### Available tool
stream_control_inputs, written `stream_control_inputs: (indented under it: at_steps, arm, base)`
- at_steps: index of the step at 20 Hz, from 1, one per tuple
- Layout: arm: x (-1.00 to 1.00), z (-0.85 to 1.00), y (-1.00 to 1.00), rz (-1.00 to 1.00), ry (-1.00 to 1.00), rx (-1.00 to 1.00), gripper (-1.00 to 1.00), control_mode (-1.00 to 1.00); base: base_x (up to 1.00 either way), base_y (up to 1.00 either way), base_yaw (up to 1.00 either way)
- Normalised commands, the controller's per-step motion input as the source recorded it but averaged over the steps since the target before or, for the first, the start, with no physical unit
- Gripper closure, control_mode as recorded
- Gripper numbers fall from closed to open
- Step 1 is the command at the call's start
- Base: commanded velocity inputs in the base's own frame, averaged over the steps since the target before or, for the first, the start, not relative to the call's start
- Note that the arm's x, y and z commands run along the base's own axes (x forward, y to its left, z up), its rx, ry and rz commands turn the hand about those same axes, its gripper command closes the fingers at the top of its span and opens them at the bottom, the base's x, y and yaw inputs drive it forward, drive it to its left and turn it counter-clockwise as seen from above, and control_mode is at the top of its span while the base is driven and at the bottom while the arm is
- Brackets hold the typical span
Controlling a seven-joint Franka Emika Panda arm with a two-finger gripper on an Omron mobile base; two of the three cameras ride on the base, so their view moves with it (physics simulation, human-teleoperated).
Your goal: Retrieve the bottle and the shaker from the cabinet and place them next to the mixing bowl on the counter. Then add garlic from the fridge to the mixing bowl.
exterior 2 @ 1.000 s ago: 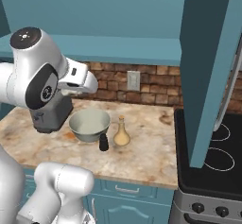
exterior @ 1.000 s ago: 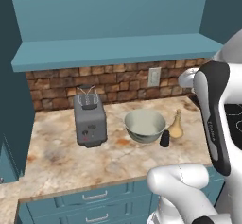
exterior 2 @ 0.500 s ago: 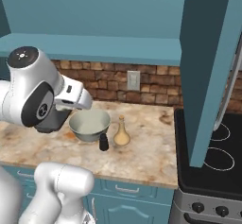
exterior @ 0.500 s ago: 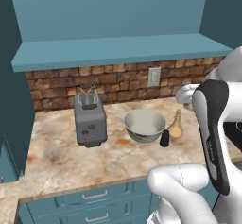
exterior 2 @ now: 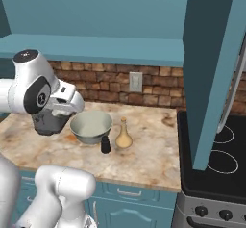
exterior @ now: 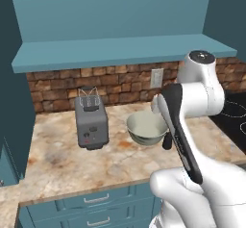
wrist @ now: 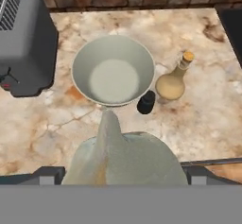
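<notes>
So the white arm's pincer (wrist: 124, 175) is clamped on a pale, lumpy garlic bulb with a pointed tip (wrist: 124, 154). In the hand view the bulb fills the whole gap between the two dark finger tips (wrist: 51, 174). It hangs just short of the near edge of the wide round grey-green mixing bowl (wrist: 81, 53), not in it.

The bowl sits on the beige, rust-marbled stone table (wrist: 198, 119), and it looks bare inside. Right beside it is the small black cylinder shaker (wrist: 146, 101), pretty much touching the rim. The golden-tan flask bottle with the long thin neck (wrist: 171, 83) stands upright just next to the shaker. A boxy grey toaster (wrist: 23, 43) is on the bowl's other side, a little apart.

Above all that runs the long flat teal cabinet shelf (exterior: 120, 51), with a red-brown brick wall (exterior: 120, 82) under it. A black stovetop (exterior 2: 216, 159) is off to the right.
</notes>
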Motion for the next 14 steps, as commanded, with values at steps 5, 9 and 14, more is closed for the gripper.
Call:
stream_control_inputs:
  at_steps: [5,9,14]
  arm:
    - [0.96,-0.27,-0.04,0.0,0.34,0.0,1.0,-1.0]
    - [0.51,-0.44,-0.03,0.0,0.01,0.08,1.0,-1.0]
    - [0.36,-0.6,0.19,0.0,0.0,0.05,1.0,-1.0]
  base:
    - [0.0,0.0,0.0]
    - [0.0,0.0,0.0]
    - [0.0,0.0,0.0]
